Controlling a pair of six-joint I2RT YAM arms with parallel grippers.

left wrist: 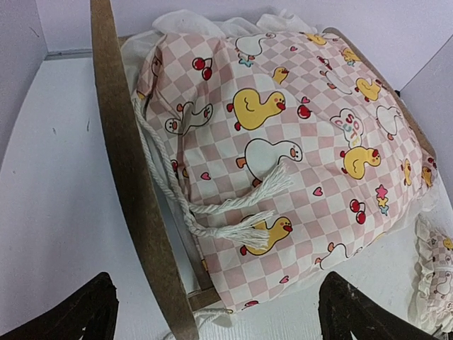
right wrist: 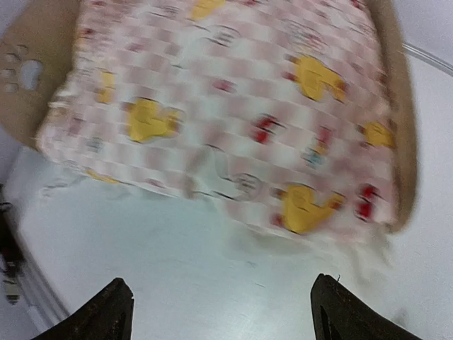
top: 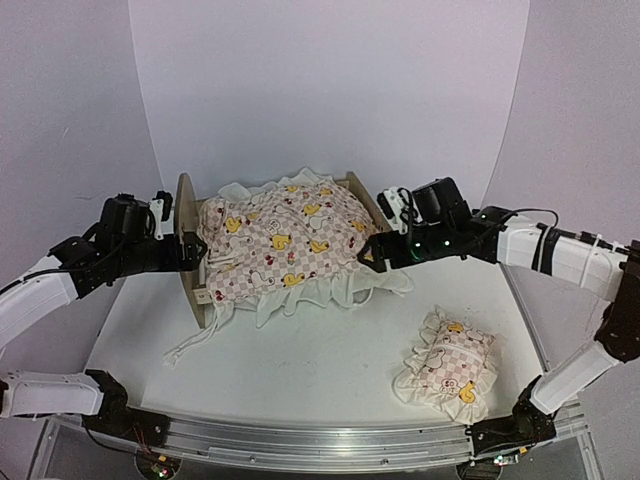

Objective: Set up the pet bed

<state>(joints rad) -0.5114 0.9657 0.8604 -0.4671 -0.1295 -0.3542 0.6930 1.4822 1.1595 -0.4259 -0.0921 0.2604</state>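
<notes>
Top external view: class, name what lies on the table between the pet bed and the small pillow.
Only bare white table, past the frill of the quilt spilling off the pet bed toward the pillow; the top external view shows this.

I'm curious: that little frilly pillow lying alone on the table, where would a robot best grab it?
The pillow lies flat on the table, leaving no gap underneath, while its frill is thin cloth spreading out from the padded middle. So probably pinch the frilled edge from above, with the fingers of the right gripper, the nearer one.
</notes>
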